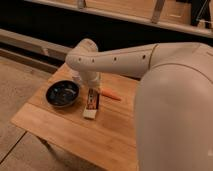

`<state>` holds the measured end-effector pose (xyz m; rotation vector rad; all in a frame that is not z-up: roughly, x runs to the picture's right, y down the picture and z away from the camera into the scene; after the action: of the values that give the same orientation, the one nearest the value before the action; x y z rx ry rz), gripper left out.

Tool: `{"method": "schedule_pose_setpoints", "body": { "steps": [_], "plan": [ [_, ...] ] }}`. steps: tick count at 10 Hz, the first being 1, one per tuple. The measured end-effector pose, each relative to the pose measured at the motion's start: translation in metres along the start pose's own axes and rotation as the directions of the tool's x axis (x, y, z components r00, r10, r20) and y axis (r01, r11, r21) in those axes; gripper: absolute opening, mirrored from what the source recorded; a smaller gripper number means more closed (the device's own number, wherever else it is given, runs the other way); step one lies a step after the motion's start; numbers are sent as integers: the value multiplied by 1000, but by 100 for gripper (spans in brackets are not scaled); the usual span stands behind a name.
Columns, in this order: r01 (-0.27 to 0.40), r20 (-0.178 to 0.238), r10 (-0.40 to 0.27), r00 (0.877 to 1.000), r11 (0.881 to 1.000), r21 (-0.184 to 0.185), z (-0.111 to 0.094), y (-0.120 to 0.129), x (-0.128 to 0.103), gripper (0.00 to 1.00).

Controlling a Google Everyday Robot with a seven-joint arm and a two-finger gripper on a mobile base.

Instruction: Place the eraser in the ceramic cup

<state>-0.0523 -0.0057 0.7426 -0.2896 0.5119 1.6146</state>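
Claw (93,88) high over oblong white-tipped eraser (91,104), open or closed unclear, small pale ceramic cup (76,78) beside it

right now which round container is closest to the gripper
The small pale ceramic cup, partly hidden beside the gripper, which hangs over the table's middle; the wide dark bowl sits farther off.

One bowl (62,94), one orange stick (111,94), one packet (92,103), one tool (93,85) above it.

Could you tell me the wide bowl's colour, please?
Dark blue-black, in the camera view; the gripper hangs beside the wide round bowl.
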Motion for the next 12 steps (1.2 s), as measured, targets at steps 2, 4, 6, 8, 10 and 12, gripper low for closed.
{"method": "schedule_pose_setpoints", "body": {
  "steps": [2,4,6,8,10,12],
  "plan": [
    [-23,66,22,998,1000,15,-23,11,-44,0],
    [-42,77,39,996,999,35,-25,16,-66,0],
    [-43,82,38,996,997,57,-22,27,-84,0],
    [-26,89,19,996,997,70,-22,46,-101,0],
    [-9,115,2,993,998,62,-26,65,-120,0],
    [13,186,-15,982,1000,11,-37,88,-144,0]
  ]
}}
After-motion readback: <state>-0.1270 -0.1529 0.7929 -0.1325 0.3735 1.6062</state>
